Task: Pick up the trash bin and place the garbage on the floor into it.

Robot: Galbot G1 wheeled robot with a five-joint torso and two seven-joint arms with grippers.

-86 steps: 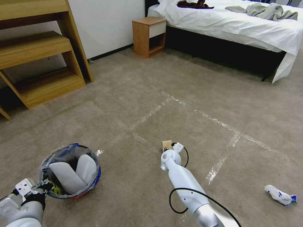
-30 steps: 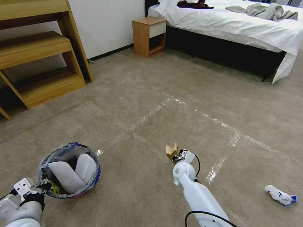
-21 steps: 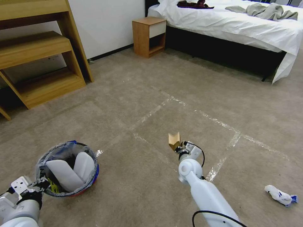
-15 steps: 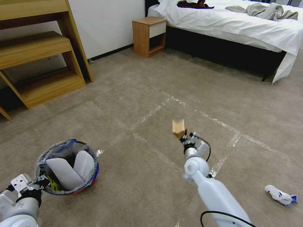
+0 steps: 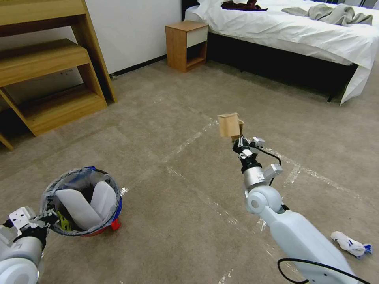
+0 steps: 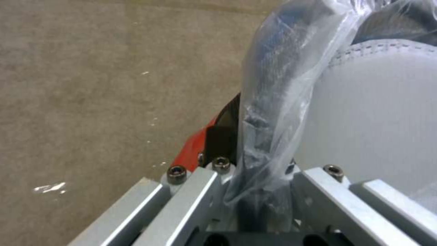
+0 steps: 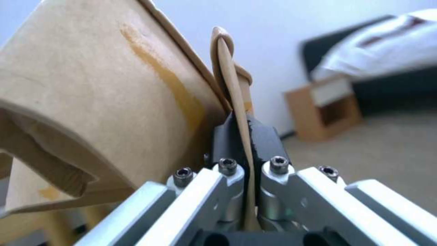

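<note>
Above the middle of the floor, the right gripper is raised on its extended arm with its fingers closed on a flat fold of the tan paper bag. That bag hangs clear of the carpet, over one of the shiny tape strips; in the right wrist view the bag bulges beside the fingers, its thin edge pinched between them.

Near the bottom left corner of the head view, the left gripper has its fingers clamped on the rim of the trash bin, gripping the bin wall and the crinkled plastic liner together. The bin's red base is close to the carpet; whether it touches cannot be told. Two white flat slippers stand tilted inside the bin, with a bit of yellow-green litter beside them.

Well to the right, near the bottom right corner, a crumpled white tissue with a blue piece lies on the floor, apart from both arms.
</note>
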